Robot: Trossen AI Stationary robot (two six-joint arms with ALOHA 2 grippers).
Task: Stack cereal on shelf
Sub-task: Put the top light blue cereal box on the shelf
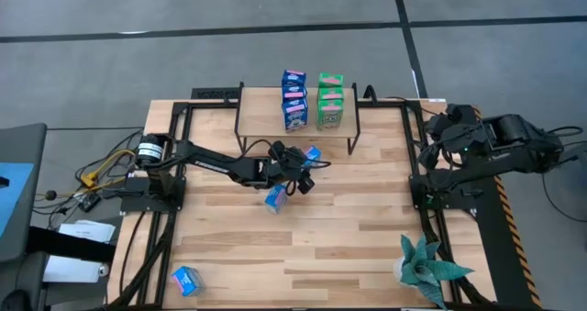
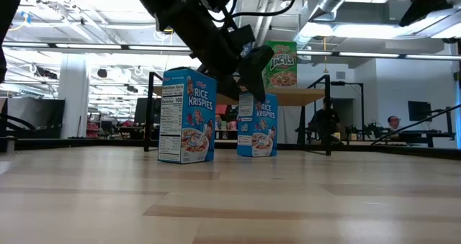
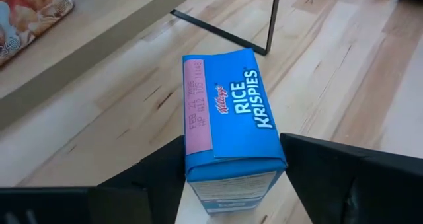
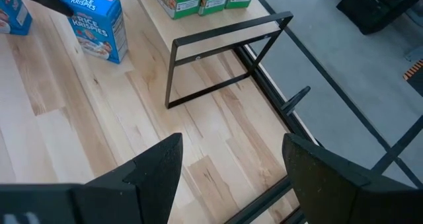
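With the left pincer (image 3: 231,184) open astride the blue cardboard Rice Krispies box (image 3: 228,125), close squarely on its sides before lifting toward the light-wood shelf (image 1: 261,114); the right pincer (image 4: 228,178) waits open at the worktop's (image 1: 348,238) edge.

Blue cereal box (image 3: 231,118) with white lettering and a pink strip — green boxes (image 1: 330,100) on the light-wood shelf (image 1: 261,109); pale plank counter (image 1: 348,228), teal plant (image 1: 426,267), dark left pincer (image 3: 231,184).

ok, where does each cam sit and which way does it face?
High: overhead, straight down on table, both arms, shelf.
Low: tabletop height, level toward the room; left arm enters from above.
Left wrist: over the Rice Krispies box between the open left gripper.
Right wrist: at table's right edge, open right gripper empty, facing the shelf.
Shared: that box shows in high too.
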